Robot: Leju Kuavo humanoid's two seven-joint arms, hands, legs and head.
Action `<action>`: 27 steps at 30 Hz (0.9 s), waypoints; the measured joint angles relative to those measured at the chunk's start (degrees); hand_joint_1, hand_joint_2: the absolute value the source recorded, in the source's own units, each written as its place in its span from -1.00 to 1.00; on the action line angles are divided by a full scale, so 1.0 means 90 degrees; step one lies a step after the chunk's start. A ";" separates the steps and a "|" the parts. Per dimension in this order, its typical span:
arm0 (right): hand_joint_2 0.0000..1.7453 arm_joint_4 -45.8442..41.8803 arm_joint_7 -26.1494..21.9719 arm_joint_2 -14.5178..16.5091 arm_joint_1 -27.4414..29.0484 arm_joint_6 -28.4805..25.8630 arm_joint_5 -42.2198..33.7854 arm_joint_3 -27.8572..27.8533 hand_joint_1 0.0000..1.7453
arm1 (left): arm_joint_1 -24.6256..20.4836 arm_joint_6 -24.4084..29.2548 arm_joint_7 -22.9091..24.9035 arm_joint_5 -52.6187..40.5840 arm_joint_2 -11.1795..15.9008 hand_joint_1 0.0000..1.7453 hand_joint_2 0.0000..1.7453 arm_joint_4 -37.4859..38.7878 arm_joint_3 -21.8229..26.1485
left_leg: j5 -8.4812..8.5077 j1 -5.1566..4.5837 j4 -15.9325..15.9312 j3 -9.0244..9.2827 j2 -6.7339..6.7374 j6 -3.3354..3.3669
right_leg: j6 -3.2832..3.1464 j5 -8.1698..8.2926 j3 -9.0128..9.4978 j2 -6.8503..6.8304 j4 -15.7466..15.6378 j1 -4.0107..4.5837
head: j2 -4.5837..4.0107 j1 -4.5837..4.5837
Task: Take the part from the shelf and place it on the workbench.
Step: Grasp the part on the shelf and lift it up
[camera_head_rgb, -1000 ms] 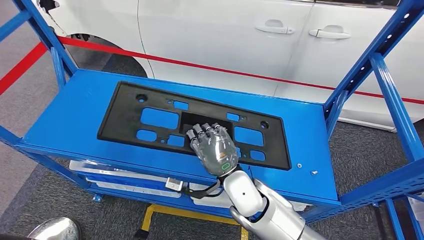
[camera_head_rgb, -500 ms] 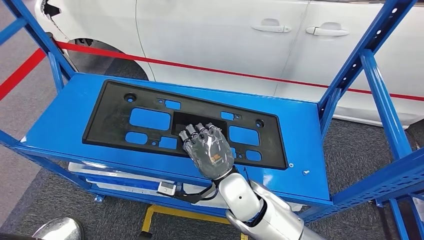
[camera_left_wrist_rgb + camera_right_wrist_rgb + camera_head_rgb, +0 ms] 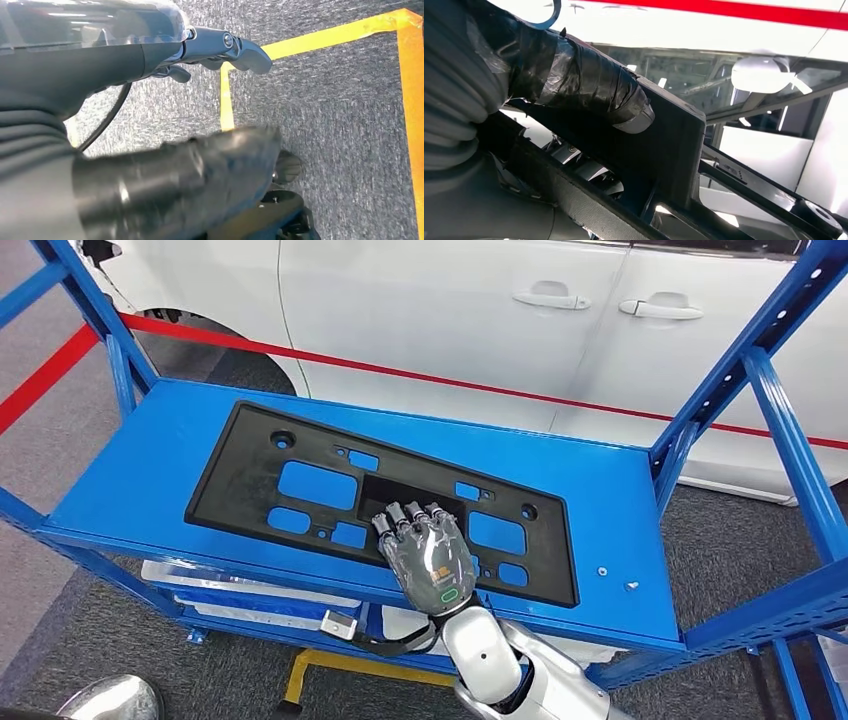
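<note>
Right hand (image 3: 425, 555) pinches the flat black plastic panel (image 3: 300, 455) at its middle cut-out; hold it up off the blue steel shelf (image 3: 120, 475)

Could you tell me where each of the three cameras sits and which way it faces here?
Head view: high on the body, looking forward and down at the black part held above the blue shelf; the right hand holds the part up.
Left wrist view: behind the hanging left hand, facing grey floor with yellow tape.
Right wrist view: behind the right hand, its taped thumb against the part.
Head and right wrist views share the part and right hand.
</note>
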 joint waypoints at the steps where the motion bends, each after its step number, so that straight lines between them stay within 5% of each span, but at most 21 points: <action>1: 1.00 0.0011 -0.0026 -0.0009 0.0038 -0.0004 0.0000 0.0005 1.00 | 0.0005 -0.0024 -0.0013 -0.0012 0.0001 -1.00 1.00 0.0000 0.0000 | 0.0000 -0.0002 0.0001 -0.0001 -0.0002 0.0000 | 0.0000 -0.0001 -0.0074 0.0000 0.0155 -0.0002 | 0.0000 0.0000; 2: 1.00 0.0023 -0.0056 -0.0017 0.0072 -0.0007 0.0000 0.0008 1.00 | 0.0007 -0.0054 -0.0023 -0.0013 0.0001 -1.00 1.00 0.0000 0.0000 | -0.0001 -0.0003 0.0002 0.0002 -0.0007 -0.0001 | -0.0011 0.0119 -0.0032 0.0000 0.0065 -0.0003 | 0.0000 0.0001; 5: 1.00 0.0046 -0.0120 -0.0023 0.0112 -0.0013 0.0000 -0.0010 1.00 | 0.0001 -0.0152 -0.0035 0.0026 -0.0003 -1.00 1.00 0.0000 0.0000 | -0.0011 -0.0017 0.0008 0.0013 -0.0018 -0.0025 | -0.0107 0.0698 0.0548 -0.0002 -0.1153 0.0023 | 0.0000 0.0000; 7: 1.00 0.0052 -0.0146 -0.0021 0.0129 -0.0015 0.0000 -0.0045 1.00 | -0.0001 -0.0104 0.0032 0.0041 -0.0009 -1.00 1.00 0.0000 0.0000 | -0.0010 -0.0030 0.0008 -0.0002 -0.0016 -0.0079 | -0.0153 0.0792 0.0750 0.0001 -0.1587 0.0063 | 0.0000 -0.0002; 11: 1.00 0.0078 -0.0167 -0.0005 0.0192 -0.0012 -0.0001 -0.0146 1.00 | -0.0003 0.0137 0.0264 -0.0009 -0.0027 -1.00 1.00 0.0000 0.0000 | -0.0080 -0.0027 0.0078 -0.0035 -0.0008 -0.0217 | -0.0246 0.0831 0.0795 0.0002 -0.1690 0.0039 | 0.0000 -0.0004; 15: 1.00 0.0121 -0.0167 0.0038 0.0234 -0.0008 -0.0001 -0.0231 1.00 | -0.0007 0.0396 0.0358 -0.0047 -0.0028 -1.00 1.00 0.0000 0.0000 | -0.0793 -0.0019 0.1438 -0.0643 0.0001 -0.0296 | -0.0324 0.0851 0.0828 -0.0033 -0.1726 0.0019 | 0.0000 -0.0010; 17: 1.00 0.0148 -0.0161 0.0039 0.0276 -0.0015 -0.0001 -0.0264 1.00 | -0.0001 0.0488 0.0398 -0.0068 -0.0028 -1.00 1.00 0.0000 0.0000 | -0.0795 -0.0018 0.1733 -0.0770 0.0002 -0.0309 | -0.0334 0.0839 0.0822 -0.0035 -0.1698 0.0028 | 0.0000 -0.0010; 20: 1.00 0.0160 -0.0141 0.0044 0.0300 -0.0019 -0.0001 -0.0311 1.00 | -0.0012 0.0541 0.0414 -0.0082 -0.0027 -1.00 1.00 0.0000 -0.0001 | -0.0226 -0.0025 0.0645 -0.0207 0.0000 -0.0270 | -0.0307 0.0803 0.0825 -0.0014 -0.1647 0.0042 | 0.0000 -0.0010; 22: 1.00 0.0160 -0.0118 0.0053 0.0304 -0.0020 -0.0001 -0.0350 1.00 | -0.0027 0.0550 0.0414 -0.0106 -0.0030 -1.00 1.00 0.0000 -0.0003 | -0.0070 -0.0042 0.0097 0.0053 -0.0009 -0.0216 | -0.0258 0.0792 0.0801 -0.0005 -0.1609 0.0067 | 0.0000 -0.0007; 25: 1.00 0.0161 -0.0096 0.0059 0.0316 -0.0024 -0.0001 -0.0407 1.00 | -0.0025 0.0564 0.0421 -0.0130 -0.0035 -1.00 1.00 0.0000 -0.0010 | -0.0041 -0.0043 0.0018 0.0050 -0.0010 -0.0123 | -0.0175 0.0801 0.0770 0.0001 -0.1593 0.0070 | 0.0000 -0.0005; 27: 1.00 0.0161 -0.0092 0.0060 0.0321 -0.0028 0.0000 -0.0454 1.00 | -0.0022 0.0573 0.0426 -0.0130 -0.0041 -1.00 1.00 0.0000 -0.0013 | 0.0011 -0.0023 -0.0025 0.0047 0.0002 -0.0042 | -0.0108 0.0608 0.0681 0.0004 -0.1376 0.0054 | 0.0000 -0.0002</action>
